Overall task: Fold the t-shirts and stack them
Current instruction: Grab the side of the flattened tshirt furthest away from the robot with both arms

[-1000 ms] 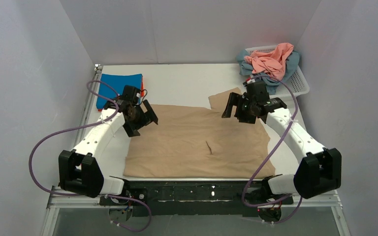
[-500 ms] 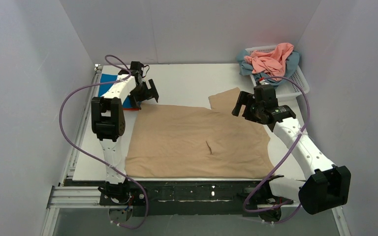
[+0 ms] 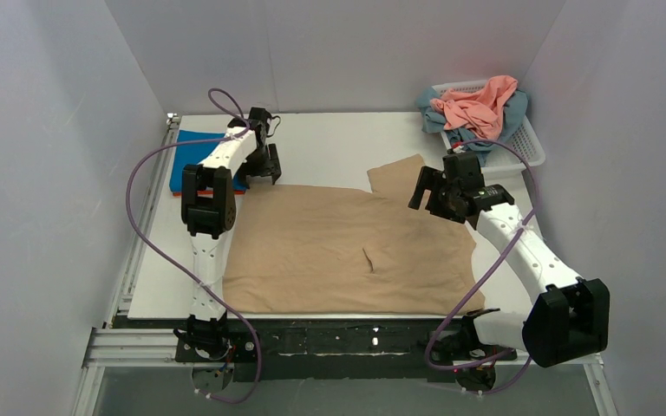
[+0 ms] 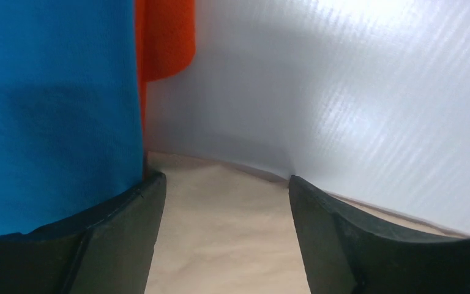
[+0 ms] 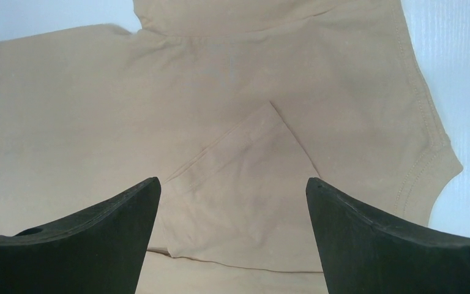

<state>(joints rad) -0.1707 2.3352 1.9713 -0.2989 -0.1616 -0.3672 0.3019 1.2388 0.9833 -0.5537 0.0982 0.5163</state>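
Spreading flat over the middle of the counter [image 3: 329, 143], the tan shirt [image 3: 347, 251] lies open and unfolded, with one sleeve [image 3: 396, 176] jutting toward the far side and a small crease near the centre. Left hand [image 4: 226, 184]: fingers spread, holding nothing, poised low over the shirt's far left corner, just beside the folded blue shirt [image 3: 192, 156]. An orange-red shirt [image 4: 165, 37] shows past the blue one's edge and appears to lie beneath it, so this far left spot looks like the stack. Right hand [image 5: 232, 184]: also released and empty, hanging above the shirt's far right shoulder, where the wrist view shows a flap of cloth doubled over and a stitched hem. The cloth looks thin, light and limp, so it will likely sag and drag rather than hold any shape. A pinch at a single layer near a seam or hem, at both far corners together, seems the safest hold. A grip taken mid-panel would probably bunch the fabric. White basket [image 3: 529, 149], far right corner: a crumpled salmon-pink shirt [image 3: 483, 104] sits heaped on a teal-blue shirt [image 3: 512, 117], both spilling over the rim, neither folded. By this layout, two shirts are done, one is in hand and two are waiting.
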